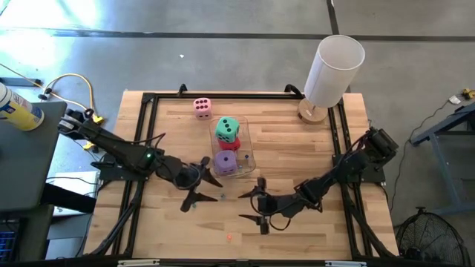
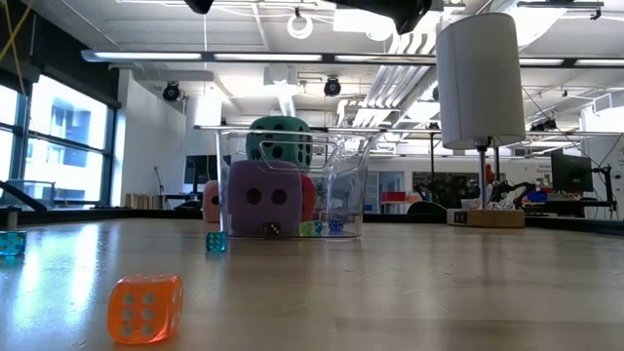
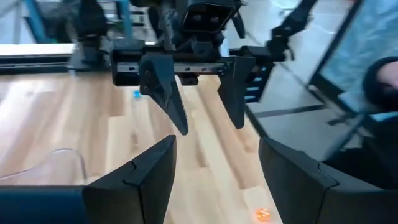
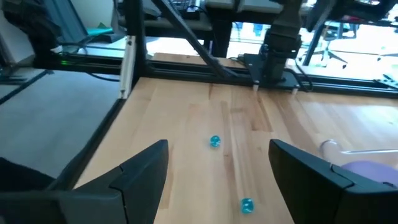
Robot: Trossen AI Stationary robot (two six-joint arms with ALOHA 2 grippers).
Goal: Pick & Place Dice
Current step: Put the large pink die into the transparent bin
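A clear container [image 1: 247,157] stands mid-table. Inside it the teal-green die [image 1: 227,127] rests on the red die [image 1: 231,143], with the purple die [image 1: 225,162] on the container's floor at its near end. The pink die [image 1: 202,107] sits alone on the table, farther back and to the left. My left gripper [image 1: 211,185] hovers open just near-left of the container, nothing between its fingers [image 3: 143,180]. My right gripper [image 1: 249,206] hovers open near the container's near-right side, facing the left one, and also holds nothing. In the low view the purple die [image 2: 261,200] fronts the container.
A tall white cylinder on a round wooden base [image 1: 332,70] stands at the far right corner. A small orange die [image 2: 144,307] lies near the front edge, and tiny blue dice [image 4: 214,141] lie scattered on the wood. Black rails [image 1: 148,100] frame the table.
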